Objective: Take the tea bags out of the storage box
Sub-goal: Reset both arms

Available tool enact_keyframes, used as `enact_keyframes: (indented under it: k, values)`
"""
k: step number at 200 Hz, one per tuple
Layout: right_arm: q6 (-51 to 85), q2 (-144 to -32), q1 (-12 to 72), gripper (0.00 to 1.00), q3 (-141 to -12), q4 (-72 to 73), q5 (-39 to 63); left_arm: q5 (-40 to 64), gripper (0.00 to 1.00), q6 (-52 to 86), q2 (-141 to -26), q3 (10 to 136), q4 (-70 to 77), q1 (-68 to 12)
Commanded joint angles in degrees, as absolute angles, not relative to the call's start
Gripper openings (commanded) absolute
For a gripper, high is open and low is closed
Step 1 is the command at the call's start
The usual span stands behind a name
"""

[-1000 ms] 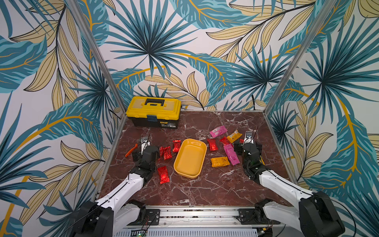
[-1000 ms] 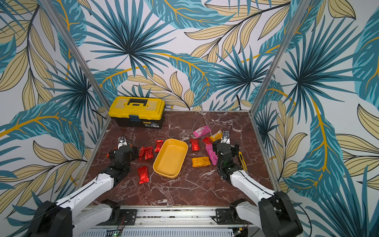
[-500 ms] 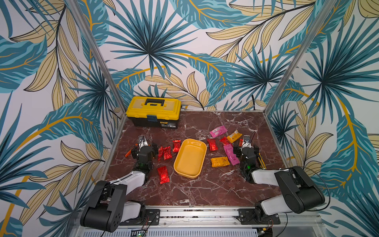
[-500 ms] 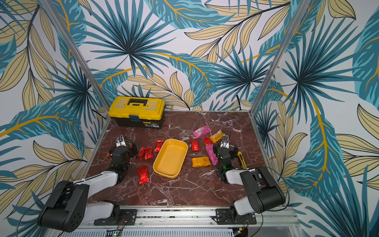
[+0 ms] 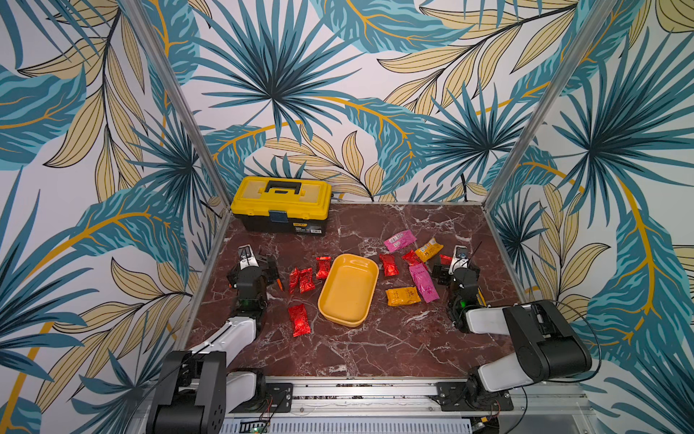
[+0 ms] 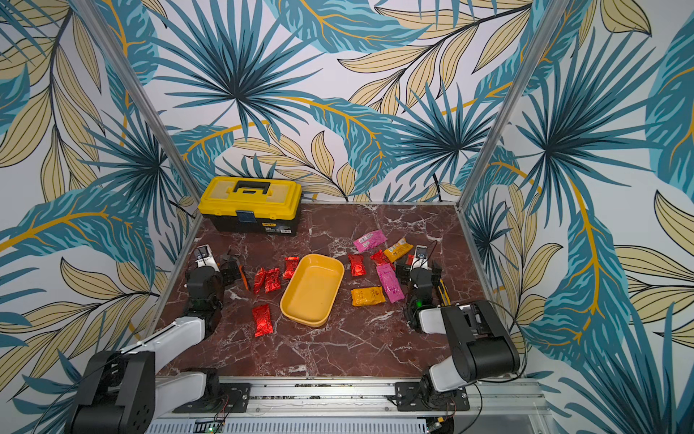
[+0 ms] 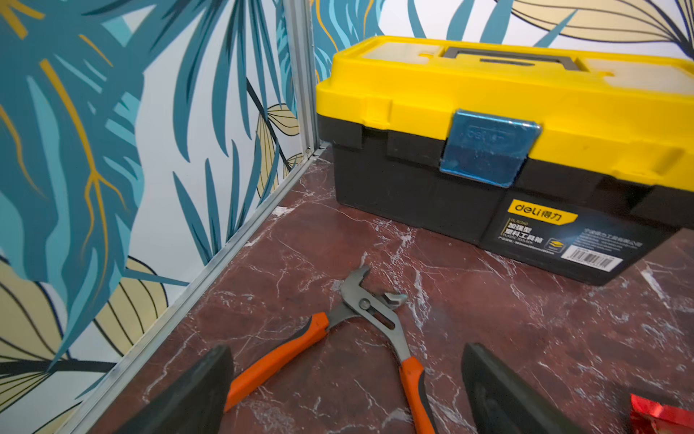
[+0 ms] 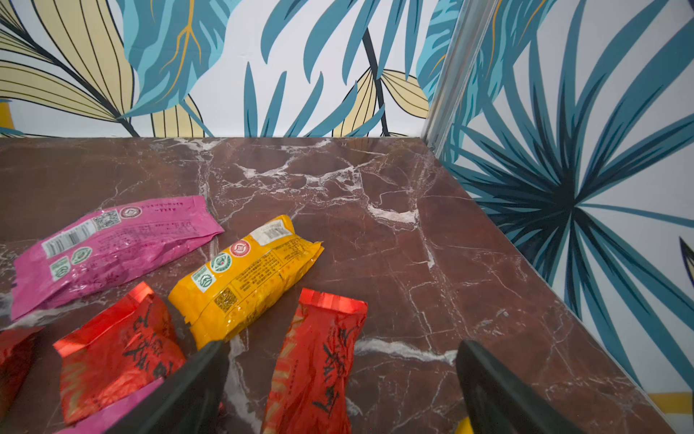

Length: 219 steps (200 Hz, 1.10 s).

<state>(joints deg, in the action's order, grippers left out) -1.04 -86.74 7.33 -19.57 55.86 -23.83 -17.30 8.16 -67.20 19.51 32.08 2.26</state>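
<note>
The storage box [image 5: 348,289] [image 6: 311,289], a shallow yellow-orange tray, sits mid-table with nothing in it. Tea bags lie on the marble on both sides of it: red ones [image 5: 300,280] [image 5: 298,319] to its left, and red [image 5: 388,264], pink [image 5: 424,282] and orange [image 5: 402,296] ones to its right. My left gripper [image 5: 263,261] [image 7: 347,353] is open low at the left edge, empty. My right gripper [image 5: 452,265] [image 8: 341,353] is open too. A red tea bag [image 8: 319,357] lies loose on the table below and ahead of its fingers [image 8: 195,390].
A yellow-lidded black toolbox [image 5: 281,204] [image 7: 507,131] stands at the back left. Orange-handled pliers [image 7: 368,319] lie on the marble below the left fingers. A yellow utility knife [image 6: 443,291] lies by the right wall. Pink [image 8: 112,244] and yellow [image 8: 248,274] sachets lie ahead of the right gripper.
Both arms have folded back, with their elbows now high near the front rail. Both grippers stay low over the table and open. No tea bag has moved.
</note>
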Motion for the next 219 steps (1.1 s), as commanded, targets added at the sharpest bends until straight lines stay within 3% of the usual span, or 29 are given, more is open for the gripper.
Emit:
enact_keyframes:
  k: [1,45,75,94,117,219]
  values:
    - [-0.1,-87.6,7.0,1.0,-20.4,57.1,-22.6,-12.5,1.0,8.5,-67.1,17.3,34.1,4.4]
    - [0.9,-86.7,6.6,1.0,-21.2,53.9,-22.4,-4.1,1.0,10.1,-77.1,20.6,42.6,7.9]
    - [1.0,-86.8,6.5,1.0,-21.3,53.8,-22.3,0.8,1.0,4.6,-84.0,24.3,42.3,4.8]
    - [1.0,-86.8,6.5,1.0,-21.4,53.7,-22.3,0.1,1.0,2.5,-89.1,21.2,54.4,3.3]
    - [1.3,-86.8,6.3,1.0,-21.6,53.3,-22.5,0.0,1.0,2.8,-86.6,23.4,45.9,3.2]
    - [2.7,-86.6,4.9,0.99,-22.2,51.7,-21.4,-2.8,1.0,2.6,-87.0,23.2,47.2,2.3]
